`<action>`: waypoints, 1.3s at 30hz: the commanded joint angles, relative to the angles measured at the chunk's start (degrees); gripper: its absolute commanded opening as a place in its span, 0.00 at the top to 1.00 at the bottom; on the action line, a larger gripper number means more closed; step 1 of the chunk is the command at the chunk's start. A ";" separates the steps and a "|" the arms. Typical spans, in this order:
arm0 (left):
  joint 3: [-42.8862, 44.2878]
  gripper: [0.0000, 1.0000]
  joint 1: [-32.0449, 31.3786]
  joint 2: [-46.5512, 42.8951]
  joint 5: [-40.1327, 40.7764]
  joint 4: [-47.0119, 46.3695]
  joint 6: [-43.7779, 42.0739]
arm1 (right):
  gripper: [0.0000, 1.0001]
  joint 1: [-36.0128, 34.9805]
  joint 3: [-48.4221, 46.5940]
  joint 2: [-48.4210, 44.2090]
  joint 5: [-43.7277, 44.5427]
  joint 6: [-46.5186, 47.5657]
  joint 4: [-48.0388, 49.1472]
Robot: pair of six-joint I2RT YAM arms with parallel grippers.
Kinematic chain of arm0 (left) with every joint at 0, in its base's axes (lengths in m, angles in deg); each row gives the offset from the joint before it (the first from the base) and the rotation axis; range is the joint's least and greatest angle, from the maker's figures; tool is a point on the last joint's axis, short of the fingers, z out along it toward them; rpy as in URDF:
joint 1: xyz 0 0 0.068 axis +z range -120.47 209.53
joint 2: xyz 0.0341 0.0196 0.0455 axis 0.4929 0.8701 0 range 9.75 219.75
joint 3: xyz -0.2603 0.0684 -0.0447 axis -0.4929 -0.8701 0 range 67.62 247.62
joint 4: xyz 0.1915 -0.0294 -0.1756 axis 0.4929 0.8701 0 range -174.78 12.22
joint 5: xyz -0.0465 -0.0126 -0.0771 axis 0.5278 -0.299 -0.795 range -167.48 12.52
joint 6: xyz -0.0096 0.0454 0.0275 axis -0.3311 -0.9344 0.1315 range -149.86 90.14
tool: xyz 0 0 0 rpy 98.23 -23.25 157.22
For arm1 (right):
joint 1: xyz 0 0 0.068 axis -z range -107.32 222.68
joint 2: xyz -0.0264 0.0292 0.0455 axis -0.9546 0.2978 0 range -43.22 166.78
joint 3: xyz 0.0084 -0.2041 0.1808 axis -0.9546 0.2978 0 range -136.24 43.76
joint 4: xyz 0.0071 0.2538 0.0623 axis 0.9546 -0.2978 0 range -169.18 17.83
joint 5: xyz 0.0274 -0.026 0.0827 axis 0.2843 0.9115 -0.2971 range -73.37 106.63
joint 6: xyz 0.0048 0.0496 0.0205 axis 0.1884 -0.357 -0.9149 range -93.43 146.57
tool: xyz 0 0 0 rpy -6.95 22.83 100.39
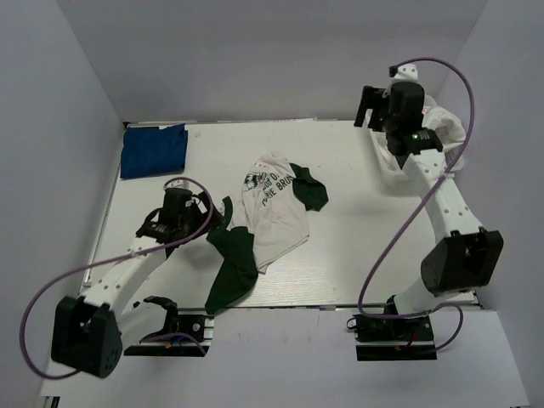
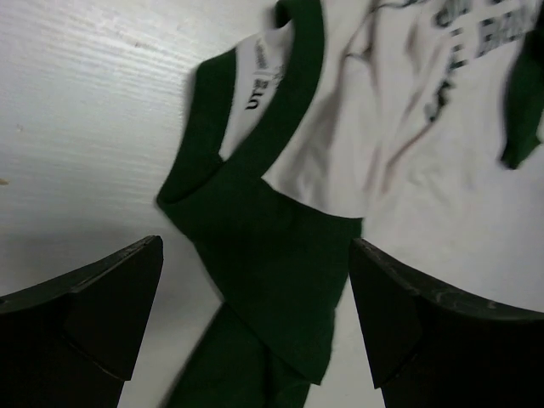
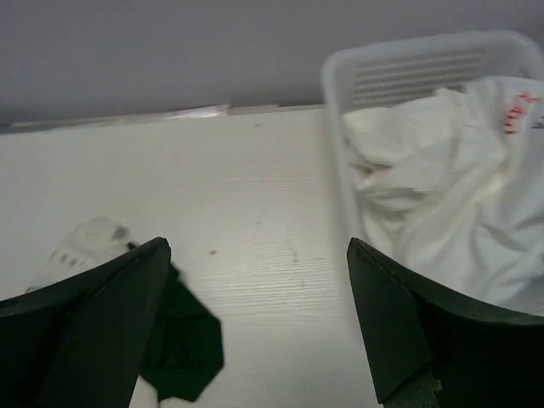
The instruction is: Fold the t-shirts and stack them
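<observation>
A white t-shirt with dark green sleeves and collar point(image 1: 272, 212) lies crumpled in the middle of the table, print side up. One green sleeve point(image 1: 234, 268) trails toward the front edge. My left gripper point(image 1: 214, 223) is open and empty, just above the collar and sleeve point(image 2: 272, 255). A folded dark blue t-shirt point(image 1: 153, 150) lies at the far left. My right gripper point(image 1: 367, 106) is open and empty, raised above the table's far right next to the basket. White t-shirts point(image 3: 442, 187) fill that basket. A green sleeve point(image 3: 183, 344) shows in the right wrist view.
The white plastic lattice basket point(image 3: 408, 64) stands at the far right corner against the wall. Grey walls close in the table on the left, back and right. The table point(image 1: 357, 246) is white wood grain.
</observation>
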 commanded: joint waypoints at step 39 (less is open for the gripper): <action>18.02 1.00 -4.01 14.74 19.56 -4.70 -5.61 | 1.00 -19.11 13.66 9.72 9.09 2.01 16.68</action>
